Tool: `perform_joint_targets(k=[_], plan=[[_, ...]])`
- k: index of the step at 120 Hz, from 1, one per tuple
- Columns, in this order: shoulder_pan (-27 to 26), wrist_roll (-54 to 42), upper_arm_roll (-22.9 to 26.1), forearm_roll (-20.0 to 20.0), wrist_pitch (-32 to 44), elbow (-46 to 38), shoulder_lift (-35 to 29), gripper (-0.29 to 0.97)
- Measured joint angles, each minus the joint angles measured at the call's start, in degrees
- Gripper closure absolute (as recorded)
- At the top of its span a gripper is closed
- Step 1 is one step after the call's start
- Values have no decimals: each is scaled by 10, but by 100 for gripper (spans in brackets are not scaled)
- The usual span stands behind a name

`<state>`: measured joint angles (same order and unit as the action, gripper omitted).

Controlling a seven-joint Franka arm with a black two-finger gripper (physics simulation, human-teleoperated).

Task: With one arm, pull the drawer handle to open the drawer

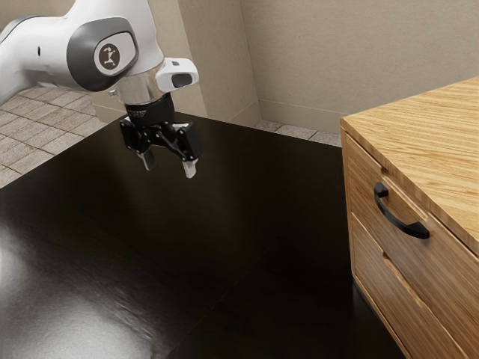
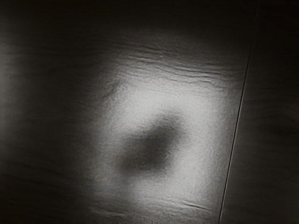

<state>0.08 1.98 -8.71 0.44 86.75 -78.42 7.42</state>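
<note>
The jaws stand apart with nothing between them: your gripper hangs empty above the table, fingertips pointing down.

The black table is the largest thing here, glossy enough to throw back a pale patch of light. In the wrist view that patch sits right under your hand, with a soft dark blot in its middle, most likely the hand's own shadow or reflection, and a thin seam in the tabletop beside it.

Next in size is the wooden drawer cabinet, standing at the exterior view's right, well apart from the gripper. The white and grey arm comes in from the upper left, bent so that the hand faces the tabletop and not the cabinet.

The upper drawer looks shut, its front level with the lower drawer beneath.

Smallest is the drawer handle, a black curved bar on the upper front, bowed outward so fingers can pass behind it. You have not reached it: by my reading, the hand must cross the table and turn toward the drawer front before any pull.
</note>
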Motion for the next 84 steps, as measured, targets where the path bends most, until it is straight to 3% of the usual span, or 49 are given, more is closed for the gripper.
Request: perform_joint_targets(k=[34,45,59,74,84], plan=[[17,9,-9,-12,-18,33,-32,0],[65,51,41,-29,-27,52,-70,0],[104,162,86,-35,-29,49,-69,0],[92,268,91,-36,-13,46,-54,0],[38,328,91,-36,1,46,-47,0]])
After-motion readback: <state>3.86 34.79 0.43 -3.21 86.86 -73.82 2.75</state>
